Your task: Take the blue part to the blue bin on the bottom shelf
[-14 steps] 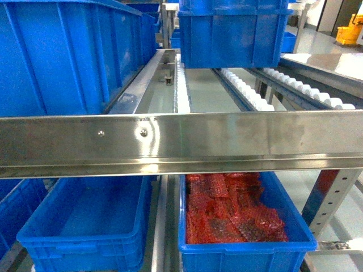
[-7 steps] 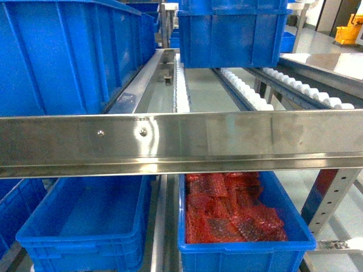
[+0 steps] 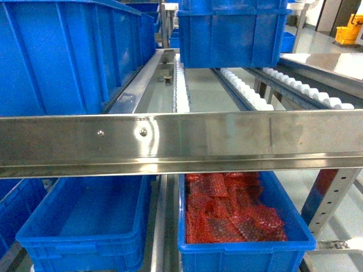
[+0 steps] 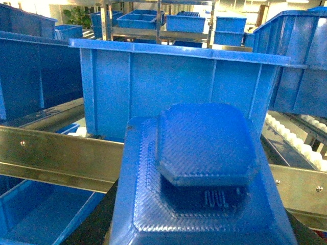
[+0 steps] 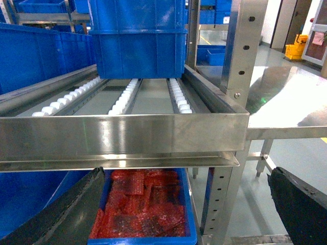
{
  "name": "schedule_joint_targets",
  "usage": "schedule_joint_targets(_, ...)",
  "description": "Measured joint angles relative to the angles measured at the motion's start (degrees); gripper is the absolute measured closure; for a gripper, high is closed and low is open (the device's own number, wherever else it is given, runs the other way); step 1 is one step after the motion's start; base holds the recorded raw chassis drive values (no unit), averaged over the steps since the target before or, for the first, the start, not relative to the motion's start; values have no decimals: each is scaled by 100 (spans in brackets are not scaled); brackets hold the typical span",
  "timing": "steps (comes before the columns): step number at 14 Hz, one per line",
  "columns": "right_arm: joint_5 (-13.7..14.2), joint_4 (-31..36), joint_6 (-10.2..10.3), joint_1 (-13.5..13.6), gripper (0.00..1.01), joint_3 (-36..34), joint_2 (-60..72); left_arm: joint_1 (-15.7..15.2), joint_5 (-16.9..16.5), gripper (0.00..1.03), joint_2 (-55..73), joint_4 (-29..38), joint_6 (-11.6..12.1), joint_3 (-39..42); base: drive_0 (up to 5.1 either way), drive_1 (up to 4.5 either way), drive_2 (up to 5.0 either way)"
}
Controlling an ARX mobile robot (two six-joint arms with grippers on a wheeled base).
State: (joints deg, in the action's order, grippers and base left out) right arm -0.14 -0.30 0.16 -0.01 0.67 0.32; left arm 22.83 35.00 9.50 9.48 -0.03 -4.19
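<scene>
1. Head view: a shiny steel front rail [image 3: 181, 141] runs across the middle of the picture and serves as the landmark here. Below it and to the left, on the bottom shelf [image 3: 160, 226], sits a blue bin [image 3: 85, 226] with nothing visible inside. Below the rail to the right, just beside that bin, a second blue bin [image 3: 244, 249] holds red mesh-like parts [image 3: 232, 212]. Above the rail, white rollers [image 3: 182, 90] line the upper level; a large blue crate [image 3: 62, 54] stands at the upper left and another blue crate [image 3: 229, 34] farther back at centre. Neither gripper appears in this view.

2. Left wrist view: the blue part [image 4: 204, 173], a textured stepped piece with an octagonal raised top, fills the lower centre, directly in front of the camera and in front of the steel rail [image 4: 56, 153]. The left gripper's fingers are clamped on it. A blue crate [image 4: 173, 87] stands behind the rail, and the corner of the lower bin [image 4: 36, 214] shows beneath it at left.

3. Right wrist view: the right gripper [image 5: 184, 214] has its dark fingers [image 5: 61, 214] spread wide apart at the bottom corners, holding nothing. Between them, below the rail [image 5: 122, 138], lies the bin of red parts [image 5: 143, 204].
</scene>
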Motion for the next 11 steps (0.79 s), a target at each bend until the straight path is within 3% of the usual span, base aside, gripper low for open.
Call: schedule_joint_targets(11,0,0,-2,0,3,0,0,0,-2,60,0,0,0,0,0,0,0)
